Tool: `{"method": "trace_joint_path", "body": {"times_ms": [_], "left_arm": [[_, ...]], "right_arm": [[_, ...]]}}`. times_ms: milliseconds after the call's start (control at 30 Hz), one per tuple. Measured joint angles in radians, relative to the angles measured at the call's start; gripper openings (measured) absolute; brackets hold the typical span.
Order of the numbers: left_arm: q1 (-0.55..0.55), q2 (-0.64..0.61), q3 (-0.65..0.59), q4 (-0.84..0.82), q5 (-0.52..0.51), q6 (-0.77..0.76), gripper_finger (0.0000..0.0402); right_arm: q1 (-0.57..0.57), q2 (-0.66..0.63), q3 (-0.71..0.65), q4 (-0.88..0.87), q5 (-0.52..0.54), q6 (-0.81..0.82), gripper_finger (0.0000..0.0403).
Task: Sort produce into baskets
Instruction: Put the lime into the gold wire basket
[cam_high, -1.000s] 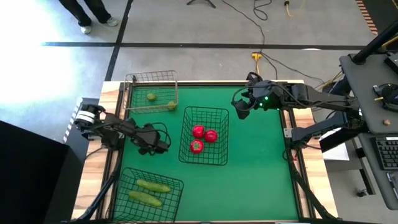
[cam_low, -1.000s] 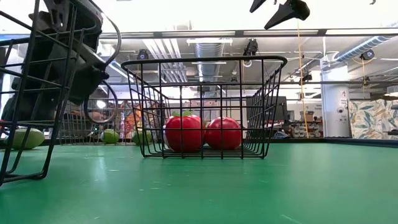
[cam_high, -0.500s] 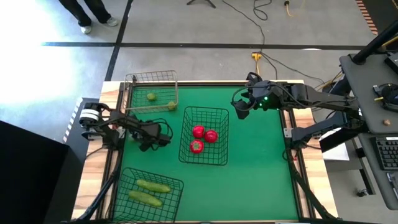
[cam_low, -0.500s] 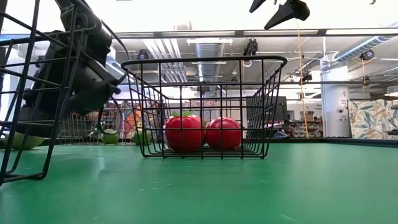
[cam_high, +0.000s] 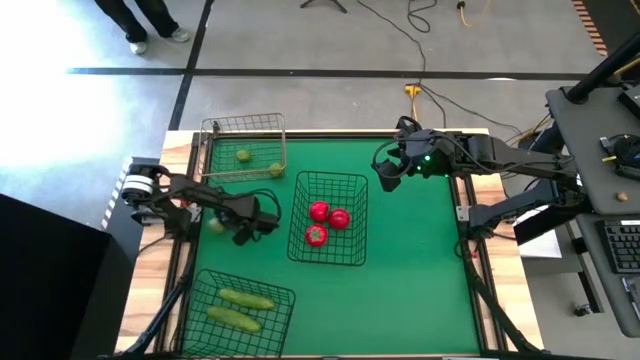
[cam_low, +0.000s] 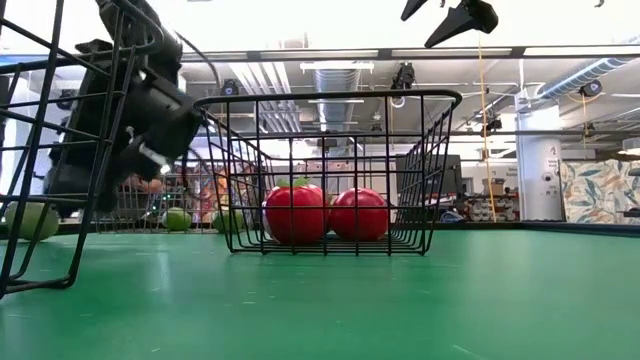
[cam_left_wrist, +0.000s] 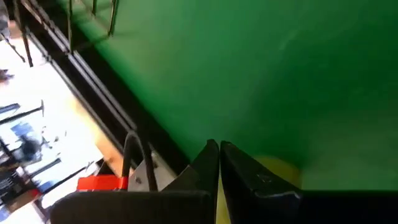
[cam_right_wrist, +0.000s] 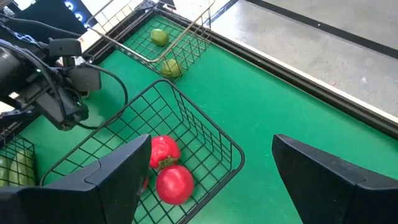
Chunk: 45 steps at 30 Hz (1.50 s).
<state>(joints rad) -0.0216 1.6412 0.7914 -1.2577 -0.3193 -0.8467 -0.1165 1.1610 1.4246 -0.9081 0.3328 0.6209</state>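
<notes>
Green cloth covers the table (cam_high: 420, 280), and starting at your left edge you have the left gripper (cam_high: 232, 224) low over it, between the pale wire basket (cam_high: 243, 125) at the far left corner and the black wire basket (cam_high: 246, 293) at the near left corner. In its wrist view its fingers (cam_left_wrist: 211, 163) are pressed together with no gap showing, and a lime (cam_left_wrist: 277, 169) lies on the cloth right behind them; from above you can see that same lime (cam_high: 214, 226) loose on the table just beside the gripper, outside every basket. The pale basket holds two more limes, one (cam_high: 243, 155) near its middle and one (cam_high: 276, 170) at its corner nearest the table's centre. The near left basket holds two cucumbers (cam_high: 240, 308) lying side by side. Moving to the middle, you find the second black basket (cam_high: 331, 260) with three tomatoes (cam_high: 327, 222) bunched together inside it. On your right, the right gripper (cam_high: 387, 172) hangs above the far part of the table, well apart from the produce, and its fingers (cam_right_wrist: 112, 177) stand spread wide in its own wrist view.
</notes>
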Motion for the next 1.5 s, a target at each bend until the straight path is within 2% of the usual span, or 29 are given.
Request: {"method": "trace_joint_path", "body": {"times_ms": [400,567,700,867,1000,1167,1333,1500], "left_arm": [[-0.045,-0.105,0.110,0.003,0.018,-0.017,0.0000],[-0.085,-0.170,0.109,-0.035,0.084,-0.039,0.0009],[-0.131,-0.204,0.109,-0.061,0.152,-0.042,0.0045],[-0.163,-0.219,0.108,-0.100,0.179,-0.051,0.0121],[-0.170,-0.210,0.096,-0.102,0.277,0.043,0.0191],[-0.170,-0.158,0.061,-0.150,0.286,0.173,0.0263],[-0.169,-0.093,0.005,-0.156,0.293,0.261,0.0296],[-0.168,-0.027,0.008,-0.146,0.295,0.361,0.0291]], "right_arm": [[0.000,0.000,0.000,-0.005,0.000,-0.003,0.0325],[0.000,0.000,0.000,-0.015,0.000,-0.010,0.0325],[0.000,0.000,0.000,-0.015,0.000,-0.017,0.0325],[-0.007,0.000,0.000,-0.016,0.001,-0.030,0.0325],[-0.007,0.000,-0.001,-0.016,0.001,-0.038,0.0325],[-0.007,0.000,-0.002,-0.034,0.001,-0.038,0.0325],[-0.007,0.000,-0.002,-0.039,0.001,-0.038,0.0325],[-0.007,0.000,-0.002,-0.038,0.001,-0.037,0.0325]]}}
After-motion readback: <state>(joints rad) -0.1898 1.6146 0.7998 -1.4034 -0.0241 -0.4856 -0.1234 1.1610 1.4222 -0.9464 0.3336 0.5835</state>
